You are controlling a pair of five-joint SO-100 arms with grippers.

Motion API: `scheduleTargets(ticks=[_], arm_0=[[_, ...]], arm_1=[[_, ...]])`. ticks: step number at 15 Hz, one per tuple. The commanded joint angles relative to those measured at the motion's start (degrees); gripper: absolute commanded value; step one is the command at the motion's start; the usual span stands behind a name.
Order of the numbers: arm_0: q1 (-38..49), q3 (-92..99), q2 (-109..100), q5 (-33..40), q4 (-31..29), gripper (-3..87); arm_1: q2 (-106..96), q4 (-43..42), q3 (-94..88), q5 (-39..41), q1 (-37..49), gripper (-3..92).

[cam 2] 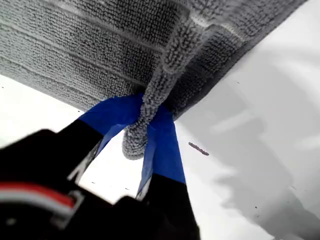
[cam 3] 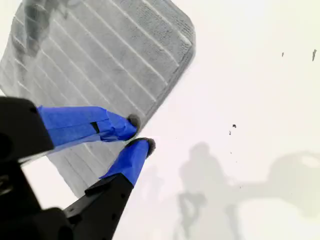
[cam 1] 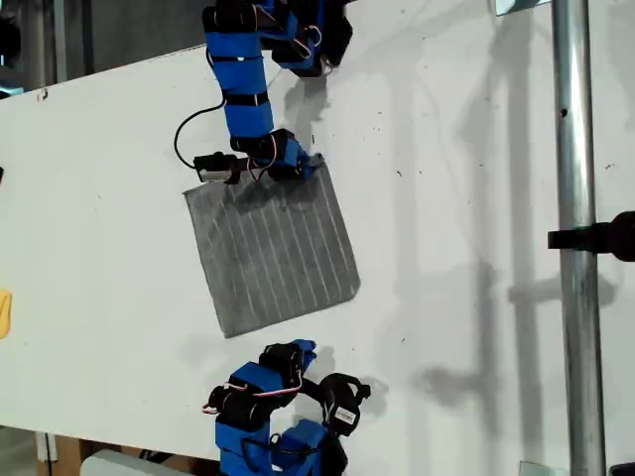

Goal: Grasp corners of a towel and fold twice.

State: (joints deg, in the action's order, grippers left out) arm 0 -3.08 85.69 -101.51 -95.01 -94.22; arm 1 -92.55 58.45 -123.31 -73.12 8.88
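Blue-taped fingers (cam 2: 162,145) of my first gripper (cam 2: 145,137) are pinched on a bunched corner (cam 2: 142,130) of the thin grey striped towel (cam 1: 273,248); the cloth is drawn up into a ridge between the jaws, and the rest spreads out flat beyond the fingertips on the white tabletop (cam 1: 446,198). In the exterior view this grip sits at the towel's far corner, under the arm reaching in from the top of that view.

My second gripper (cam 3: 135,132) is seen with its blue-taped fingers (cam 3: 117,127) slightly parted, nothing between them, tips short of the towel's near edge. A rounded corner (cam 3: 182,30) lies well beyond the tips.

Risks, as judged:
- Only a narrow tuck is held by the first pair of jaws. A fast lift could pull it out.
- One corner held, the other not. A lift now would drag and skew the cloth instead of folding it.
- The second pair of jaws is still short of the towel, over bare table. Closing there would catch no cloth.

Counts: towel 1; corners visible 4, gripped 1; arms 2; grippers 2; small yellow object (cam 1: 4,312) at the exterior view's left edge 1; metal pole (cam 1: 580,238) 1.
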Motion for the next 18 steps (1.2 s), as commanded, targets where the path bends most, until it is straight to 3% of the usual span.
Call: scheduleTargets(ticks=[1,4,6,8,15,18], arm_0=[[0.4,-5.1,-1.9,1.0,-1.1,6.5],[0.5,-20.1,4.8,13.7,-0.4,24.5],[1.1,-28.1,12.0,22.3,0.0,26.7],[1.6,-27.6,17.3,25.5,1.5,27.2],[1.5,-27.8,37.8,24.9,12.9,27.2],[1.1,-27.9,44.4,21.5,14.9,27.6]], arm_1=[[-1.5,-1.1,0.4,-0.8,-1.0,-0.3],[-1.5,-1.1,0.5,-0.8,-1.1,-0.3],[-1.5,-1.1,0.6,-0.8,-1.2,-0.3],[-1.9,-0.9,0.6,-0.8,-1.4,-0.3],[-2.0,-0.1,0.9,-0.8,-1.4,-0.3],[-2.0,0.0,0.9,-0.8,-1.3,-0.3]])
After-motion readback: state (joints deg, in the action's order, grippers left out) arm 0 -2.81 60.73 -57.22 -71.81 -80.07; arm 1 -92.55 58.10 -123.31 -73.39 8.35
